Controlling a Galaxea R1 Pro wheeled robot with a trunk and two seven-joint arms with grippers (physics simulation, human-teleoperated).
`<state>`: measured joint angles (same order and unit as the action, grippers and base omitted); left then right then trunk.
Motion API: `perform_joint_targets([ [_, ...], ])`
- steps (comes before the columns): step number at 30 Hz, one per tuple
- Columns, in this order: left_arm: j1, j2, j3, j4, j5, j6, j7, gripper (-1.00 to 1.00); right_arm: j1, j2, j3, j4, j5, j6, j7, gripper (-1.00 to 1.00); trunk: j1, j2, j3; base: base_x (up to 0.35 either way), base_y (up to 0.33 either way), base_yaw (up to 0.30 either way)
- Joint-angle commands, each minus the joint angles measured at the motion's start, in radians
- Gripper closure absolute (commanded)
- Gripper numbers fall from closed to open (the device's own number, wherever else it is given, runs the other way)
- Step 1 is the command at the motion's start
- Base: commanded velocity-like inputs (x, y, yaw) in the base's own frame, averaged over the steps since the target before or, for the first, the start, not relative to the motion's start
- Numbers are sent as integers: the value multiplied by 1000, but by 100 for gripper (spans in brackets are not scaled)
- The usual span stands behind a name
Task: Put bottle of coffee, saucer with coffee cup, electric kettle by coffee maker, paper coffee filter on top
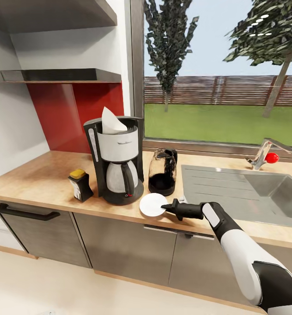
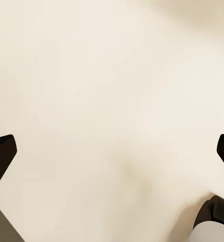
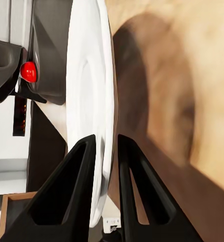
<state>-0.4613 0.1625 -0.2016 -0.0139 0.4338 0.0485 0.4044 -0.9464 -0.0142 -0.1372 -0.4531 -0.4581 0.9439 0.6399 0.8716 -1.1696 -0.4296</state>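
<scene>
1. White saucer (image 1: 152,204) is held just above the wooden countertop's (image 1: 40,179) front edge; the right gripper (image 1: 167,207) pinches its rim.
2. Behind it stand the coffee maker (image 1: 117,164), the coffee bottle (image 1: 80,184) and the kettle (image 1: 162,171).
3. A paper filter (image 1: 112,121) pokes out of the maker's top.
4. The left gripper (image 2: 112,151) is spread wide over the pale floor (image 2: 112,75).

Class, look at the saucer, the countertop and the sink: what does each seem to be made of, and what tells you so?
Saucer: probably glazed ceramic; plain white and smooth, with a soft sheen in the right wrist view.
Countertop: looks like wood or wood-effect laminate; light tan with faint grain, matte.
Sink: likely brushed stainless steel; even grey with a ridged drainer.
</scene>
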Motion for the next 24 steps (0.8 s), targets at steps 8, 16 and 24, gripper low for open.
perform_joint_targets([
  [8, 0, 0, -9, -1, 6, 5, 4, -100, 0, 0, -2, 7, 29, 1, -5, 100, 0, 0, -1, 0, 0, 0],
  [16, 0, 0, -9, -1, 6, 5, 4, -100, 0, 0, -2, 7, 29, 1, -5, 100, 0, 0, -1, 0, 36, 0],
  [24, 0, 0, -9, -1, 6, 5, 4, -100, 0, 0, -2, 7, 29, 1, -5, 100, 0, 0, -1, 0, 3, 0],
])
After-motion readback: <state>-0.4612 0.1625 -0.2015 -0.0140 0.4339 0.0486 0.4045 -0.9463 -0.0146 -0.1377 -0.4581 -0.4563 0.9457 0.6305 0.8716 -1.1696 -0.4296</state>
